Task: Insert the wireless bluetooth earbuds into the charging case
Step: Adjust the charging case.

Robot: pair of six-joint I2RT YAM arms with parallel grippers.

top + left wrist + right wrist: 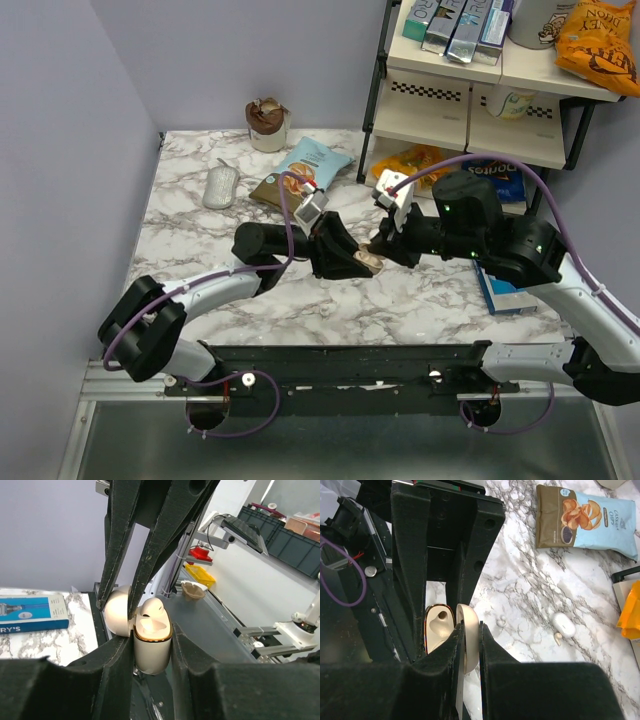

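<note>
The charging case (366, 263), cream with a gold rim, is held above the table between both grippers. My left gripper (152, 647) is shut on the case's body (152, 652). My right gripper (471, 630) is shut on the open lid (468, 630), which also shows in the left wrist view (116, 612). One moulded well (439, 625) in the open case looks empty. A tiny cream earbud (501, 621) lies on the marble below. A second small cream bud (558, 638) lies beside a white oval piece (563, 624). I cannot tell whether a bud sits in the other well.
A grey mouse-like object (221, 186), a chips bag (305, 170) and a brown-topped cup (267, 124) lie at the back of the marble table (190, 240). A shelf unit (470, 110) with snack bags stands at the back right. A blue box (505, 295) lies under the right arm.
</note>
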